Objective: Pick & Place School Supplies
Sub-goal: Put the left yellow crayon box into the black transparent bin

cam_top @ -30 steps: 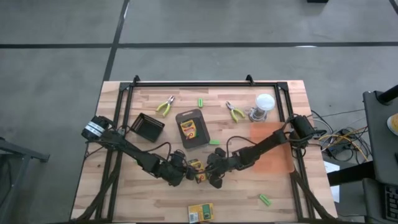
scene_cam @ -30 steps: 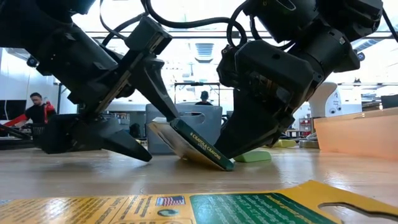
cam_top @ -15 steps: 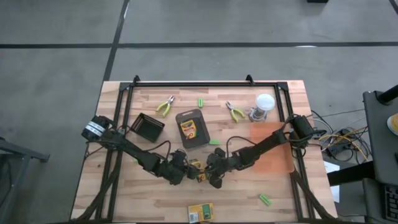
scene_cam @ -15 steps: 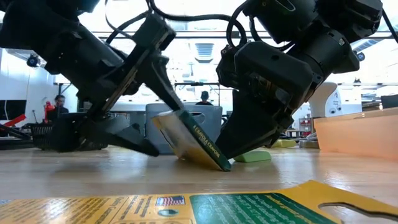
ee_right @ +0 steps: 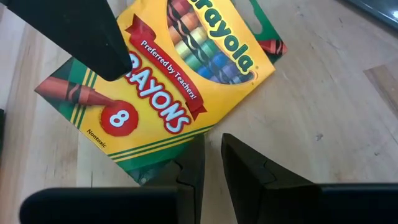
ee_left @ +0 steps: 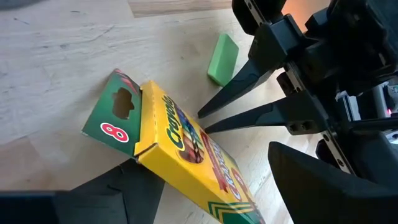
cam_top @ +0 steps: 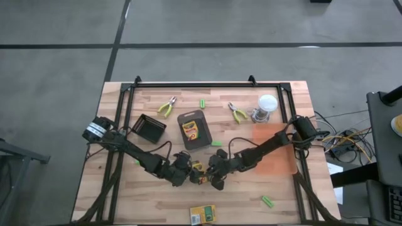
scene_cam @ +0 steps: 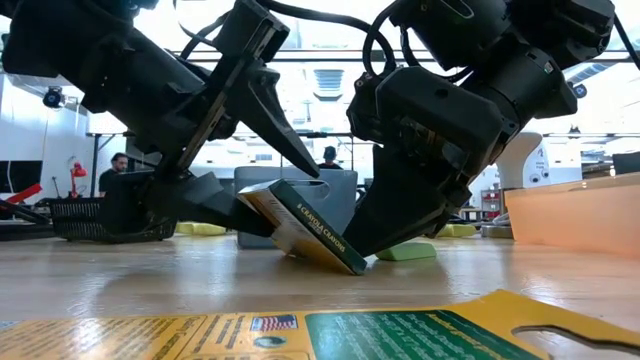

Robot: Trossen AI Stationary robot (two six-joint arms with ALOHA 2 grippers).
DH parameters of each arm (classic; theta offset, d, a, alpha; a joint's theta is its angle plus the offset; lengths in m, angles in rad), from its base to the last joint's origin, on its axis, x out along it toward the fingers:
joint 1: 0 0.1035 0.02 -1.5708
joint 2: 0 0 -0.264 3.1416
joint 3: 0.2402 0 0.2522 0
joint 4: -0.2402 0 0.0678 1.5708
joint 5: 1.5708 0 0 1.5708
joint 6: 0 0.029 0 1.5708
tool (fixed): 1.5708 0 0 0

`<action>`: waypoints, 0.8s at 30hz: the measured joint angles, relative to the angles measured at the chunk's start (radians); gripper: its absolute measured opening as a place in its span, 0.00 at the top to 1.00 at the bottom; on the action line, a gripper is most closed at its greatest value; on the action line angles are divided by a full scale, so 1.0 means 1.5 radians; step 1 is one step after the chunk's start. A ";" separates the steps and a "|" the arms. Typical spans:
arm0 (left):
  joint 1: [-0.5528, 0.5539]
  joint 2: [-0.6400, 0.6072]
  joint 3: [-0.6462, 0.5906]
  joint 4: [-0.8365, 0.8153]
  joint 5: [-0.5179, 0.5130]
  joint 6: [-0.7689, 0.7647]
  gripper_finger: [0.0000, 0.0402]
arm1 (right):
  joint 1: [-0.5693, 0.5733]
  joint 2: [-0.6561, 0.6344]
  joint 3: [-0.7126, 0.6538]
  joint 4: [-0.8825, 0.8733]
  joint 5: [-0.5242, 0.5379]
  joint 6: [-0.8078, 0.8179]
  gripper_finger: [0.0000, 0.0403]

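1. A dark grey tray [cam_top: 194, 129] at mid-table holds one crayon box [cam_top: 190, 131]; a black bin [cam_top: 149, 128] sits to its left, and a clear jar [cam_top: 265, 108] stands far right.
2. A second crayon box [scene_cam: 305, 228] stands tilted on the near-centre tabletop between both grippers.
3. The left gripper [scene_cam: 262, 150] is spread wide around that box; the right gripper [ee_right: 208, 163] is pinched closed, its tips at the box's lower edge.
4. Compared with a second ago, the left fingers sit higher and the box's tilt has changed.
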 joint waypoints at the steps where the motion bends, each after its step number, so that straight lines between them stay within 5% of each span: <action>1: 0.000 0.000 0.000 0.000 0.000 0.000 0.30 | 0.000 0.000 0.000 0.000 0.000 0.000 0.86; 24: 0.000 0.000 -0.002 -0.019 -0.001 -0.001 0.30 | 0.000 0.000 0.000 0.002 0.000 -0.003 0.86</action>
